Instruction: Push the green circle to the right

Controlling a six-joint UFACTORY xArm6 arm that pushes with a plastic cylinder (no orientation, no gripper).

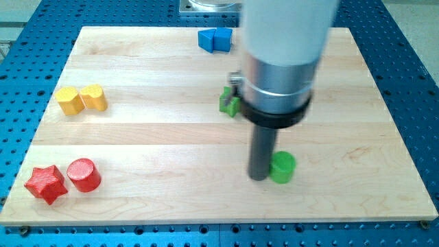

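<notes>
My tip, no gripper, touching green circle's left side, circle upright on board

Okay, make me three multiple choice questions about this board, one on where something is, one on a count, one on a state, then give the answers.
1. Where is my tip relative to the green circle?
A. At its left side
B. At its right side
C. Far above it

2. How many red blocks are there?
A. One
B. Two
C. Three

3. How do the two yellow blocks sit?
A. Stacked
B. Far apart
C. Side by side, touching

Answers: 1 A, the rod stands against the circle's left edge. 2 B, a red star and a red cylinder. 3 C, the yellow blocks meet at the view's left.
</notes>
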